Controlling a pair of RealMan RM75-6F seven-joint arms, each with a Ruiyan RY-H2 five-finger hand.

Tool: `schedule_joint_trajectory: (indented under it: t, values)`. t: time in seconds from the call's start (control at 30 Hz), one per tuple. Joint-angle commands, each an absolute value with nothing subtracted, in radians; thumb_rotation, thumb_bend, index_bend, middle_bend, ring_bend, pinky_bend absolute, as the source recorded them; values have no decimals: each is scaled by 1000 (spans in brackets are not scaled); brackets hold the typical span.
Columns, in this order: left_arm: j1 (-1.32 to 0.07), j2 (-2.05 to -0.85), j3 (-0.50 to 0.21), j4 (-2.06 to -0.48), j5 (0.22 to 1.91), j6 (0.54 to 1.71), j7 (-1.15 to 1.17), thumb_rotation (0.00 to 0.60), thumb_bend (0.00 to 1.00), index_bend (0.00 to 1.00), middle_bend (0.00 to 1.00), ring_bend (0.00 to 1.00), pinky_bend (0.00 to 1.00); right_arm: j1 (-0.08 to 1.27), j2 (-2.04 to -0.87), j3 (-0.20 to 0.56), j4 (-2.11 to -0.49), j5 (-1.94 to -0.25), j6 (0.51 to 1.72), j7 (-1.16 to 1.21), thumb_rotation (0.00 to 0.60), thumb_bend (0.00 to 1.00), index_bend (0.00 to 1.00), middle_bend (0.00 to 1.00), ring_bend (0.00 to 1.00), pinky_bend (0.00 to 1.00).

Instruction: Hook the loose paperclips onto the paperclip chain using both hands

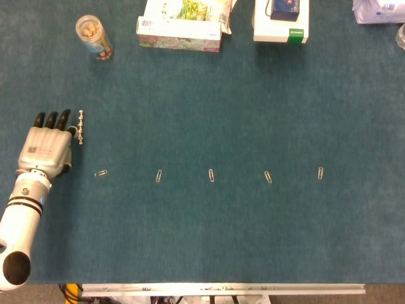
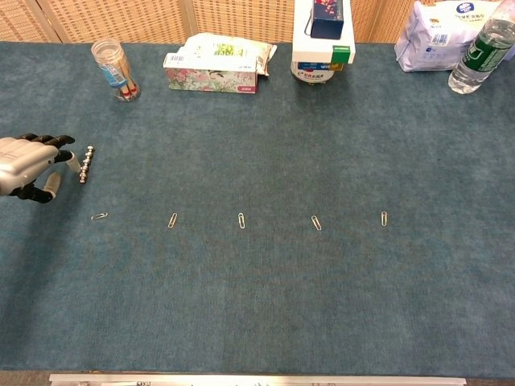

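The left hand (image 1: 45,147), silver-backed with black fingertips, is seen low over the far left of the blue-green felt tabletop (image 1: 240,114). Its fingers are extended together, and a short silvery paperclip chain (image 1: 80,126) lies just beside them, on the side toward the table's middle. Whether the chain is pinched or merely touched cannot be told from either view (in the chest view the chain (image 2: 85,164) seems to meet the fingertips).

Five loose silver wire paperclips are spread in a row across the felt, well apart from one another: the first (image 1: 100,173) near the hand, then the second (image 1: 159,176), third (image 1: 211,175), fourth (image 1: 268,177) and fifth (image 1: 321,172).

Along the far edge are ranged a clear plastic jar (image 1: 94,37), a floral tissue box (image 1: 180,25), a white box with a green tab (image 1: 281,24), a white plastic bag (image 2: 434,34) and a clear water bottle (image 2: 481,47). The right hand is not shown.
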State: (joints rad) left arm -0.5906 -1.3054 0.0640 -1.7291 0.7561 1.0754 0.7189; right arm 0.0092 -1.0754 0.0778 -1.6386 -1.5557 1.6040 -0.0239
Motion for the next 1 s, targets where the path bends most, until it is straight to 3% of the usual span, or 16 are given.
schedule_joint_trajectory:
  t: [0.03, 1.0]
  values:
    - [-592, -1305, 66, -1741, 766, 1065, 711, 600, 718, 243, 0, 0, 1, 9, -1075, 78, -1639, -1556, 1605, -23, 600, 614, 429, 421, 370, 438]
    - [-590, -1324, 85, -1696, 742, 1073, 730, 600, 717, 243, 0, 0, 1, 6, -1071, 77, -1641, -1562, 1612, -20, 600, 614, 430, 421, 370, 438]
